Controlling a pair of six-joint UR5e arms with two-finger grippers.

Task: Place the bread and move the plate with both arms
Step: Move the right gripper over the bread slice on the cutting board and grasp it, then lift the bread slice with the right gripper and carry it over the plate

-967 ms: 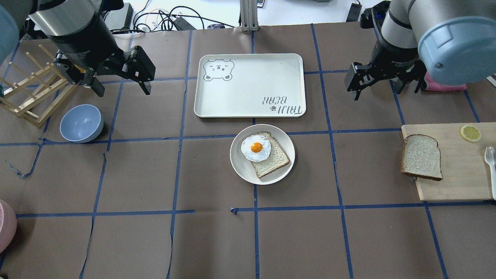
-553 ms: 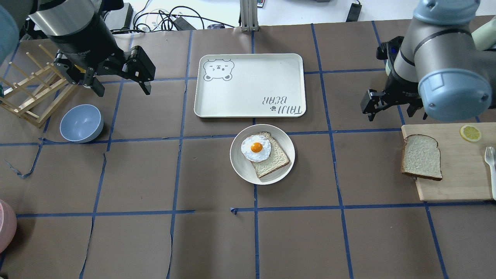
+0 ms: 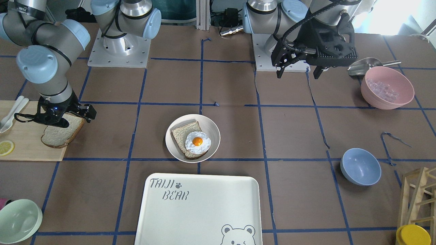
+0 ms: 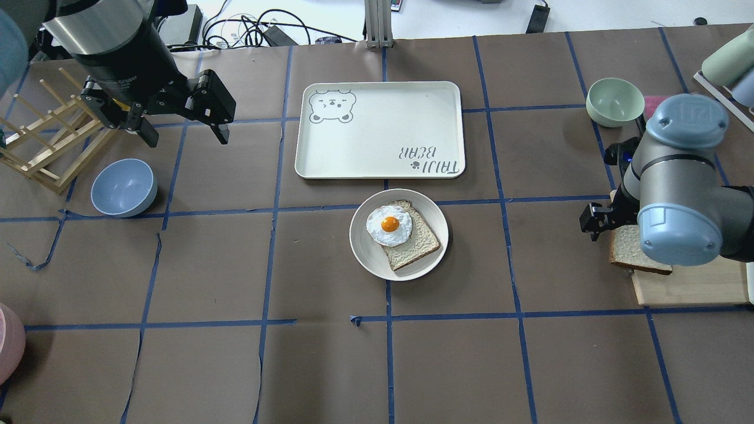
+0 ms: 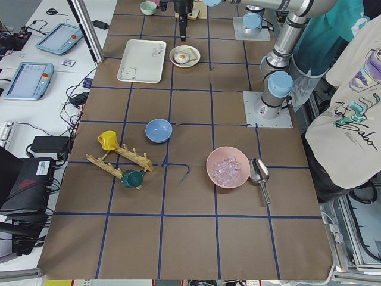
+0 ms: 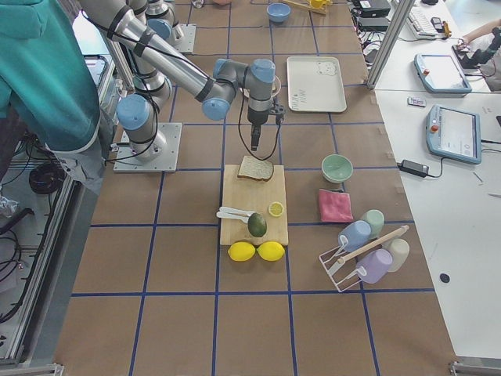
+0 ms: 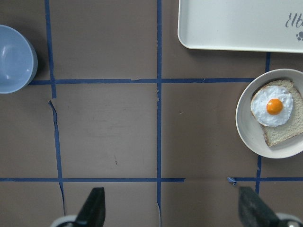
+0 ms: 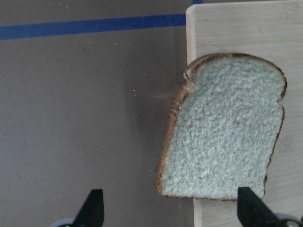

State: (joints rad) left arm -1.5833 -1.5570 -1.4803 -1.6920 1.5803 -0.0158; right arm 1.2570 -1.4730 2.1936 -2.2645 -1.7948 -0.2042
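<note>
Right wrist-mounted view shows you the right gripper (image 8: 171, 210) spread wide over the bread (image 8: 225, 135), which lies overhanging the edge of the wooden cutting board (image 8: 236, 28). Your left gripper (image 4: 185, 132) hangs open too. The plate (image 4: 365, 253), carrying an egg-topped slice (image 4: 415, 241), sits just beside the bear tray (image 4: 383, 135).

The bread (image 8: 222, 137) looks porous and matt, the wooden board (image 8: 236, 28) smooth.
</note>
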